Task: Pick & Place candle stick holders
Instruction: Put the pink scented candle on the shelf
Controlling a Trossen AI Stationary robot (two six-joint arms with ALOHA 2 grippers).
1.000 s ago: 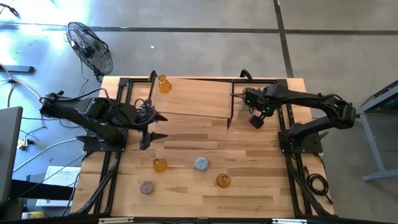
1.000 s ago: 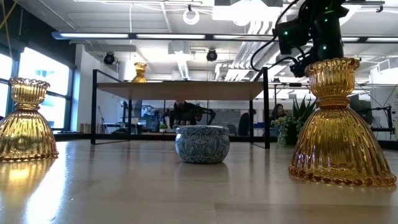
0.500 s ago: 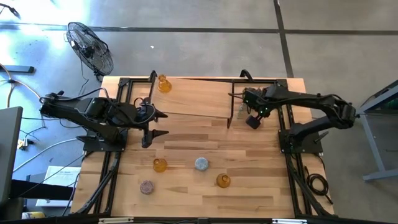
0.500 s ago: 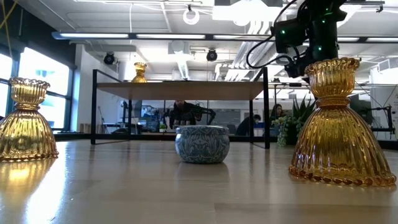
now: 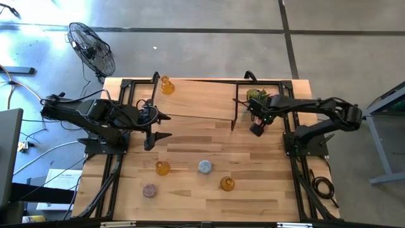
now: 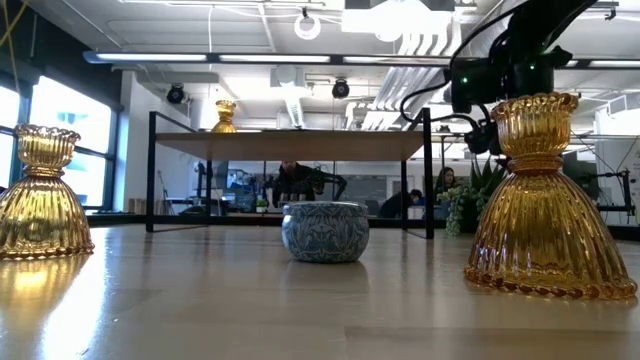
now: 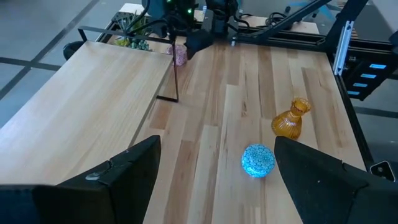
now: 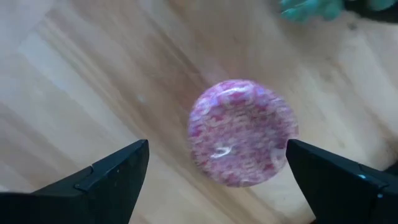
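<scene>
3 amber holders (image 5: 167, 85) | 3 squat holders (image 5: 204, 167) | right pincer (image 8: 214, 180) wide, empty, over pink holder (image 8: 242, 132)

My two arms are dark, near-black jointed links, each rising from a black frame of tubes bolted on the bench (image 5: 190, 136). Black cables loop along my right arm (image 5: 316, 107), where small green lights glow. My fingers (image 7: 124, 174) are broad, matte black wedges.

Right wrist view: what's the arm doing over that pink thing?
The right gripper hangs open above the pink round holder, jaws either side, not gripping yet. It sits by the green plant beside the raised shelf. The left gripper waits open, holding nothing. Other holders stand on the table.
</scene>
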